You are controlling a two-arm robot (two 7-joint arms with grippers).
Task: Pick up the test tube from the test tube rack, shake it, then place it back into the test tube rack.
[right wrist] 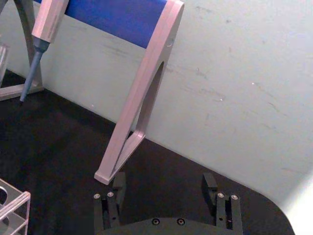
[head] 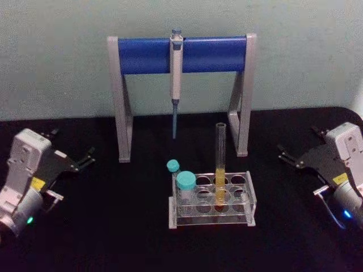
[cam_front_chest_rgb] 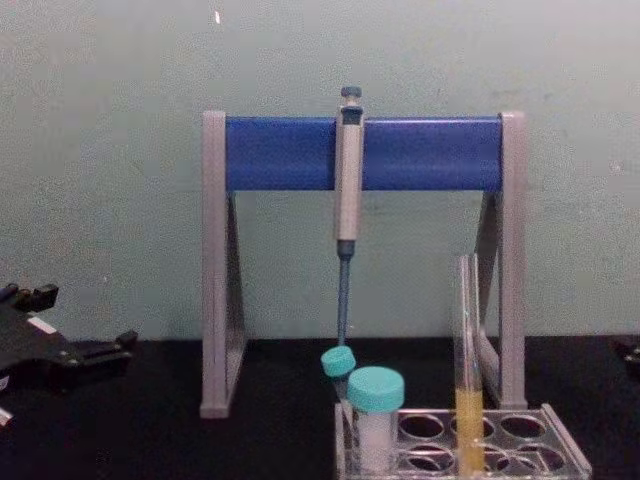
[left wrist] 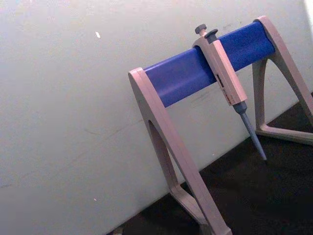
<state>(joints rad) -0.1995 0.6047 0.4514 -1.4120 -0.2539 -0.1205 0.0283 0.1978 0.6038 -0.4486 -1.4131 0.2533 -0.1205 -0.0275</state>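
The test tube (head: 219, 161) stands upright in the test tube rack (head: 211, 222) at near centre, held steady by its hole, not yet picked. The left gripper (head: 72, 144) and right gripper (head: 299, 143) sit far out on either side, fingers spread and empty, probably to keep the approach free.

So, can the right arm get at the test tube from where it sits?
Probably yes. The right tool is open, off to the right of the tube, and nothing stands between them. The tube rises well above the rack; the capped tubes stand on its left. The left tool idles at left.
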